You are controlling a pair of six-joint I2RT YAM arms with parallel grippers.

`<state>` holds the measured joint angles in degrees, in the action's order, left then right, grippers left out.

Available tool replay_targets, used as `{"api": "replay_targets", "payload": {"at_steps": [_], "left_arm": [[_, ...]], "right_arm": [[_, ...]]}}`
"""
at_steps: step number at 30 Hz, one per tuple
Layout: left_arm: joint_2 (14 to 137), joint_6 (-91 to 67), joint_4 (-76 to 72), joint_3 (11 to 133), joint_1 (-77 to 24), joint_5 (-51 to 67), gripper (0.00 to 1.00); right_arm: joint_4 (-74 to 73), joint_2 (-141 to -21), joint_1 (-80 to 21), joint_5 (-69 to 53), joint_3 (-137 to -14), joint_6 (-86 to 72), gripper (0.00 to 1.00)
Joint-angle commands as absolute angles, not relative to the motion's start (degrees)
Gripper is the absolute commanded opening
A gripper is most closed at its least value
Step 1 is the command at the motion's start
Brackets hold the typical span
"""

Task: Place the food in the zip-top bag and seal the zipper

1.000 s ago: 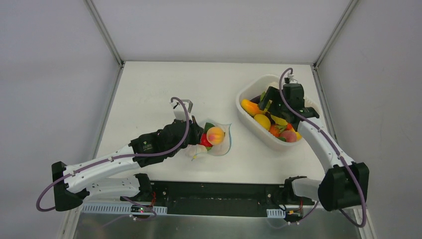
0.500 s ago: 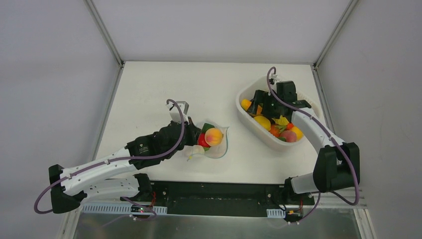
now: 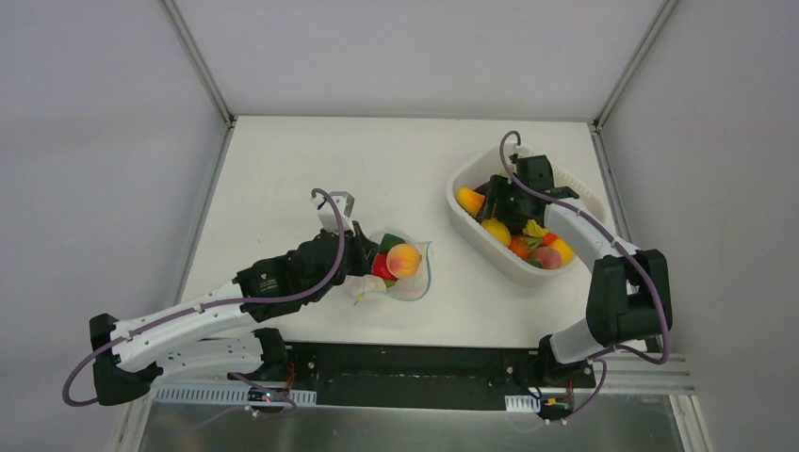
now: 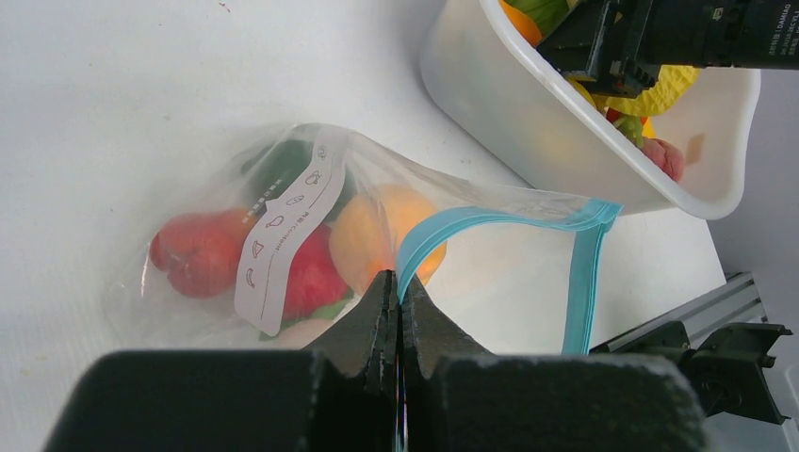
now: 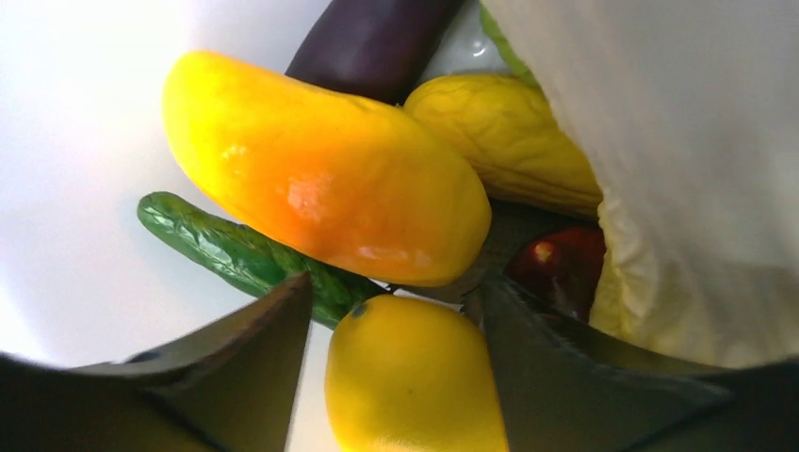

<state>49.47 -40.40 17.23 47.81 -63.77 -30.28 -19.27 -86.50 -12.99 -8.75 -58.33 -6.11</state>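
Note:
The clear zip-top bag (image 3: 407, 271) lies mid-table with its mouth open. Inside it are a red fruit (image 4: 200, 252), a peach-orange fruit (image 3: 404, 259) and something green. My left gripper (image 4: 397, 282) is shut on the teal-blue zipper (image 4: 443, 231) at the bag's rim and holds it up. More food lies in the white tub (image 3: 468, 226) at the right: a yellow-orange mango (image 5: 325, 169), a yellow lemon (image 5: 410, 386), a green pod (image 5: 226, 247), a dark eggplant (image 5: 372, 42). My right gripper (image 5: 391, 311) is open, low in the tub, its fingers on either side of the lemon.
The white tub (image 4: 499, 104) stands close to the bag's right side. Grey enclosure walls rise on the left, right and back of the table. A metal rail with black fittings (image 4: 725, 348) runs along the near edge.
My right gripper has moved left and lower inside the tub, down to the lemon. My left gripper has shifted slightly left, still holding the bag's rim.

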Motion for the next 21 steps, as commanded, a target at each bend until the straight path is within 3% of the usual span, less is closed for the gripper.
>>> {"api": "replay_targets", "payload": {"at_steps": [1, 4, 11, 15, 17, 18, 21], "left_arm": [[49.39, -40.25, 16.49, 47.98, -63.81, -31.29, 0.0], [49.25, -40.25, 16.61, 47.99, -63.81, -31.33, 0.0], [49.43, -40.34, 16.45, 47.73, -63.81, -31.34, 0.0], [49.5, -40.34, 16.44, 47.79, -63.81, -31.04, 0.0], [49.57, -40.41, 16.36, 47.73, -63.81, -31.05, 0.0], [49.57, -40.43, 16.31, 47.6, -63.81, -30.95, 0.0], [49.72, -40.43, 15.83, 47.37, -63.81, -30.86, 0.0]], "right_arm": [[-15.79, -84.55, -13.04, -7.42, -58.8, -9.07, 0.55], [-14.96, -81.9, -13.01, -7.43, -57.76, -9.89, 0.39], [-13.8, -74.12, -13.02, -7.47, -55.56, -10.8, 0.17], [-13.69, -71.13, -12.93, -6.82, -55.07, -10.94, 0.17], [-14.0, -70.84, -12.98, -6.66, -55.4, -10.74, 0.28], [-13.85, -71.31, -12.95, -6.46, -55.56, -10.73, 0.42], [-12.8, -74.05, -13.02, -8.46, -56.6, -8.78, 0.68]]}}
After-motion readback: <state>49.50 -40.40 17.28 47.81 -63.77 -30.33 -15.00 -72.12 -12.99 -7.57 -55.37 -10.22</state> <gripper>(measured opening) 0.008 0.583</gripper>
